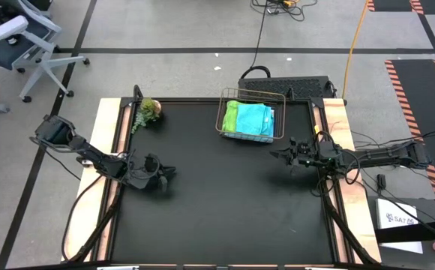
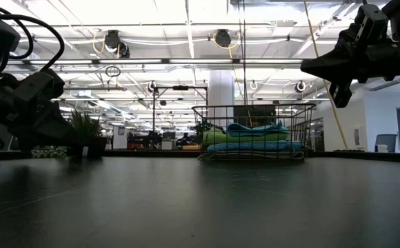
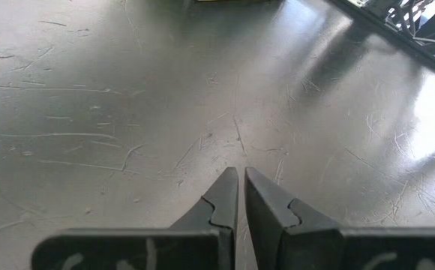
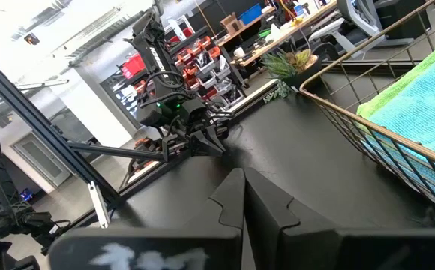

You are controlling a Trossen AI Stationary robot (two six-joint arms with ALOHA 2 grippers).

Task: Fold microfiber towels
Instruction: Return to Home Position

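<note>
green towel (image 1: 231, 117), blue towel (image 1: 257, 120), black table (image 1: 217, 214)

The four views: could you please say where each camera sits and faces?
High view: overhead, facing straight down; shows both arms, left gripper and right gripper.
Low view: table height, facing level toward the dark wire basket of folded microfiber towels; arms at both sides.
Left wrist view: faces bare black tabletop past its shut fingers.
Right wrist view: faces the left arm past its shut fingers.
Shared: high, low and right wrist views show the basket.
</note>
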